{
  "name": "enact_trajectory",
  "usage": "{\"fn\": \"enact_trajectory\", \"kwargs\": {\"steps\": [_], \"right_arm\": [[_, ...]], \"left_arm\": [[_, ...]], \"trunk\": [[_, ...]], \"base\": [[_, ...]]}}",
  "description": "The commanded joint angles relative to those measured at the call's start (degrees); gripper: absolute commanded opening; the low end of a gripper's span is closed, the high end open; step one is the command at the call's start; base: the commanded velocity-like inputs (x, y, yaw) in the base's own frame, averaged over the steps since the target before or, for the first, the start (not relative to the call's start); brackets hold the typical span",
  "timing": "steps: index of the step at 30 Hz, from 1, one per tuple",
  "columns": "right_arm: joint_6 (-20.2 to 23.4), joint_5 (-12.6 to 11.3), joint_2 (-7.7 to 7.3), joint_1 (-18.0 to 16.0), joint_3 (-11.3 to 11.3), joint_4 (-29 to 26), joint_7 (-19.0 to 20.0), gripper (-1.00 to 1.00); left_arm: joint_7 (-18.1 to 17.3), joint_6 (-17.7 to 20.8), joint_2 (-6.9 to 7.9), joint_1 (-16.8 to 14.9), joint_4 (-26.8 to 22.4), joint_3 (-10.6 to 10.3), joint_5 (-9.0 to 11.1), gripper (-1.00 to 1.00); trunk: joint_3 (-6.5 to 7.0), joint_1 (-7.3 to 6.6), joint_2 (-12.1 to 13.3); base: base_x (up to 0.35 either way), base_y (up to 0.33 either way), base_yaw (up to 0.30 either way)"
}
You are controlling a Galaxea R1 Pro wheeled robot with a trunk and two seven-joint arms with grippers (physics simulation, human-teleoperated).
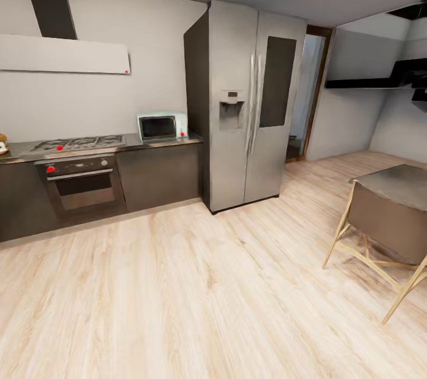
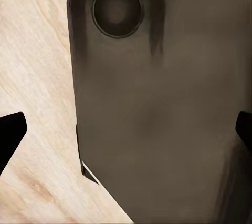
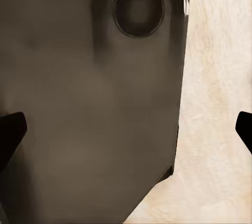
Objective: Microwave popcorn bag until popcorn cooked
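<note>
Across the wood floor [image 1: 178, 284] the countertop [image 1: 160, 143] carried the microwave [image 1: 161, 126]; a light, crushable popcorn bag [image 1: 3, 145] (half cropped) wanted side-gripping, both jaws wide, empty.

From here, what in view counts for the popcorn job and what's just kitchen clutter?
For the job:
- microwave, door shut, at the right end of the countertop
- tan thing at the countertop's far left edge, maybe the popcorn bag; too cut off to tell

Just there:
- gas hob
- built-in oven
- fridge
- table
</note>
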Motion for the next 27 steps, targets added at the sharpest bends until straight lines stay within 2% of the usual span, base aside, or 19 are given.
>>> {"fn": "enact_trajectory", "kwargs": {"steps": [1, 9, 12, 18, 27], "right_arm": [[0.0, 0.0, 0.0, 0.0, 0.0, 0.0, 0.0, 1.0], [-2.6, -0.3, -2.53, -0.9, -0.2, -2.6, -0.3, 1.0], [-3.5, -0.3, -2.54, -0.9, -0.3, -3.1, -0.4, 1.0], [-5.5, -0.3, -2.5, -0.9, -0.4, -3.2, -0.4, 1.0], [-9.3, -0.3, -2.46, -0.9, -0.5, -3.3, -0.4, 1.0]], "left_arm": [[0.0, 0.0, 0.0, 0.0, 0.0, 0.0, 0.0, 1.0], [0.0, -0.4, -0.05, -1.8, -1.7, -0.1, -0.4, 1.0], [0.0, -0.4, 0.33, -1.8, -1.7, -0.1, -0.4, 1.0], [0.0, -0.4, 0.52, -1.9, -1.8, -0.1, -0.4, 1.0], [0.1, -0.4, 0.53, -1.9, -1.8, -0.1, -0.4, 1.0]], "trunk": [[-0.03, 0.0, 0.0], [-0.03, 0.0, 0.0], [-0.03, 0.0, 0.0], [-0.03, 0.0, 0.0], [-0.03, 0.0, 0.0]], "base": [[0.0, 0.0, 0.0], [0.0, 0.0, 0.001], [0.047, 0.0, 0.035], [0.293, 0.0, 0.11], [0.342, 0.0, 0.243]]}}
